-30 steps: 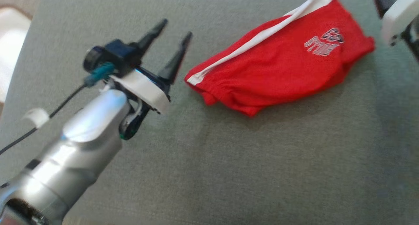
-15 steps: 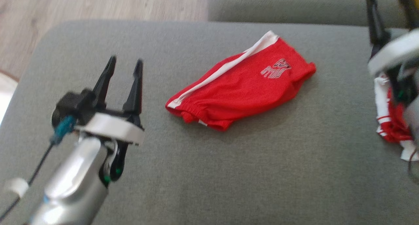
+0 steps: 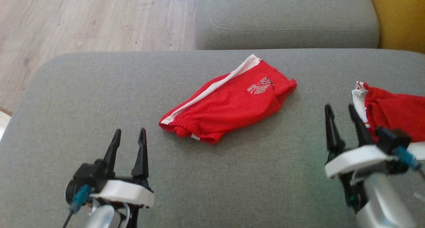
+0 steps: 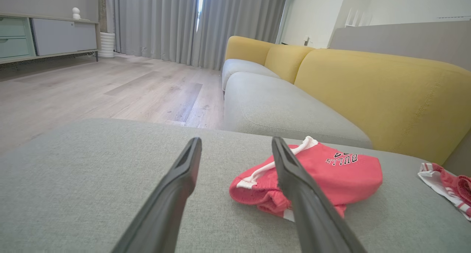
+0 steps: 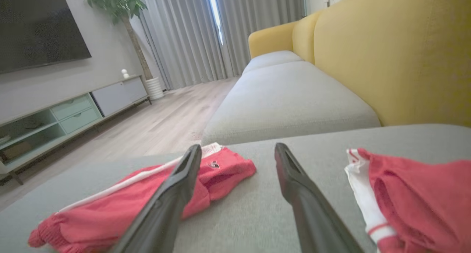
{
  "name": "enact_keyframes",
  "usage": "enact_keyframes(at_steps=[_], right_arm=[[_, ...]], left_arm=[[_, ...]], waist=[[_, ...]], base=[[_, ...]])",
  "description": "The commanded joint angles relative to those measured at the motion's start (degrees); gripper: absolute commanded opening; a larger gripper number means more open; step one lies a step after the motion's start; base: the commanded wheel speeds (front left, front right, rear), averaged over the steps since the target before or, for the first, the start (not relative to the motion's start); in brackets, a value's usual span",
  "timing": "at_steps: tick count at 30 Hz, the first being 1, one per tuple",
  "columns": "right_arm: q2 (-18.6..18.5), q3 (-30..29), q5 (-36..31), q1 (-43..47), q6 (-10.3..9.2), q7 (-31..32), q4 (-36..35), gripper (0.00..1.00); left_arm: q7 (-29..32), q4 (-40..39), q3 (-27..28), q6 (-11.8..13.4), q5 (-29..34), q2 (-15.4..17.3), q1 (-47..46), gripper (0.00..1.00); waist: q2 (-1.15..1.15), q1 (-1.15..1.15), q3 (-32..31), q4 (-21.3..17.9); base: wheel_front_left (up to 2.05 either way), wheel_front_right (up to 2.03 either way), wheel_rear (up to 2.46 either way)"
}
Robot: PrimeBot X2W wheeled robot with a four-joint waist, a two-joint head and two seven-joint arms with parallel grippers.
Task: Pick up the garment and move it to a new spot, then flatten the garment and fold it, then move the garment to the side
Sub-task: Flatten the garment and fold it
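Note:
A red garment (image 3: 229, 102), shorts with a white side stripe and a printed logo, lies folded over in the middle of the grey cushion (image 3: 232, 181). It also lies ahead of the fingers in the left wrist view (image 4: 331, 174) and the right wrist view (image 5: 121, 205). My left gripper (image 3: 130, 132) is open at the lower left, apart from the garment and empty (image 4: 236, 140). My right gripper (image 3: 339, 107) is open at the lower right with nothing between its fingers (image 5: 237, 147). A second red and white garment (image 3: 395, 112) lies crumpled just right of it (image 5: 423, 201).
The cushion's rounded left edge drops to a wooden floor (image 3: 66, 22). Another grey seat cushion (image 3: 285, 19) adjoins at the back, with a yellow backrest (image 3: 401, 19) at the far right. Bare cushion stretches in front of the garment and to its left.
The head camera has shifted back, so the far cushion and floor have come into view. Both grippers now sit low in the picture, still open. The red shorts lie as before.

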Motion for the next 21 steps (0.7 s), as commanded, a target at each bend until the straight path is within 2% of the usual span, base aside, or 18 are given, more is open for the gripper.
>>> enact_keyframes(at_steps=[1,7,13,17,21], right_arm=[[0.3,0.6,-0.9,-1.4,-0.05,-0.4,-2.5,1.0],[2.4,-1.7,-4.4,1.4,-0.05,2.9,-7.2,1.0],[2.1,-4.4,-6.3,-2.8,-0.05,8.5,-9.6,1.0],[1.6,-8.2,-6.5,-8.8,-0.05,12.8,-7.8,1.0],[1.4,-13.5,-6.8,-15.6,-0.05,16.6,-2.5,1.0]], left_arm=[[-0.5,-2.2,3.0,-0.4,0.9,0.3,-2.2,1.0],[-0.5,-2.7,6.0,-3.3,5.4,-2.8,-1.0,1.0],[-0.5,-2.3,7.4,-6.6,8.2,-5.6,-3.8,1.0],[-0.5,-1.8,8.1,-8.4,9.5,-7.3,-6.2,1.0],[-0.5,-1.2,8.2,-9.9,10.6,-8.7,-8.6,1.0]], waist=[[0.0,0.01,0.0,0.1],[0.0,0.01,1.8,1.4],[0.0,0.01,7.8,4.6],[0.0,0.01,12.3,7.3],[0.0,0.01,15.9,10.3]], base=[[0.0,0.0,0.0],[0.0,0.0,0.0],[0.0,0.0,0.0],[0.0,0.0,0.0],[0.0,0.0,0.0]])
